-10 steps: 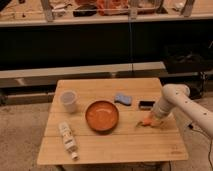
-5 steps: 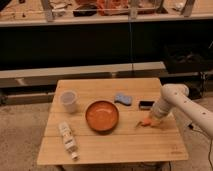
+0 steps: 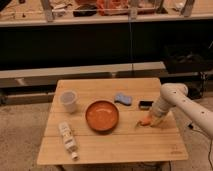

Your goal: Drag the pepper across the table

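Note:
The small orange pepper (image 3: 145, 121) lies on the light wooden table (image 3: 120, 145) near its right edge, its thin stem pointing left. The gripper (image 3: 153, 119) comes down from the white arm (image 3: 175, 100) at the right and sits right at the pepper's right side, touching or over it. The gripper partly hides the pepper.
A large round orange bowl (image 3: 102, 115) sits at the table's middle. A clear cup (image 3: 68, 101) stands at the left. A white bottle (image 3: 67, 139) lies at the front left. A blue sponge (image 3: 123, 99) and a small black object (image 3: 146, 104) lie behind the pepper.

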`<move>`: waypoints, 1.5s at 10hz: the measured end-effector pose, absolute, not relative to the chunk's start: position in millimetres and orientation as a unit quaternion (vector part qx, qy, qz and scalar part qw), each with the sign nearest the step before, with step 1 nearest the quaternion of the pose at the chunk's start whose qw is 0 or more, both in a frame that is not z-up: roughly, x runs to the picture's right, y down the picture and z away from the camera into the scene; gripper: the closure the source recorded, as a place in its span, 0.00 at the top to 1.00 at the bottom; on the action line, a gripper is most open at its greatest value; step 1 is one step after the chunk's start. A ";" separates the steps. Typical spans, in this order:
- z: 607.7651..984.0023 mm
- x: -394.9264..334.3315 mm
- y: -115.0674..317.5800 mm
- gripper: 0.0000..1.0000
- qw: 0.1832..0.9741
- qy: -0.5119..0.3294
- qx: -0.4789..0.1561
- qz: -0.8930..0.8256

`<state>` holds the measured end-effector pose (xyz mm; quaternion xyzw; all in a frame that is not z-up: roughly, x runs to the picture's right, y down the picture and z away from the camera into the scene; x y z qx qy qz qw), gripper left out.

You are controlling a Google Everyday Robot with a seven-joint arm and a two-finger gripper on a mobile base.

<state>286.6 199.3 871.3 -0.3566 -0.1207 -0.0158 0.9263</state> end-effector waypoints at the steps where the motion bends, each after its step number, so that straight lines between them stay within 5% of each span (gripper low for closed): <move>1: 870.5 287.2 198.4 0.00 0.926 -0.120 -0.357 -0.017; 15: 883.1 269.1 184.3 0.00 0.927 -0.118 -0.355 -0.037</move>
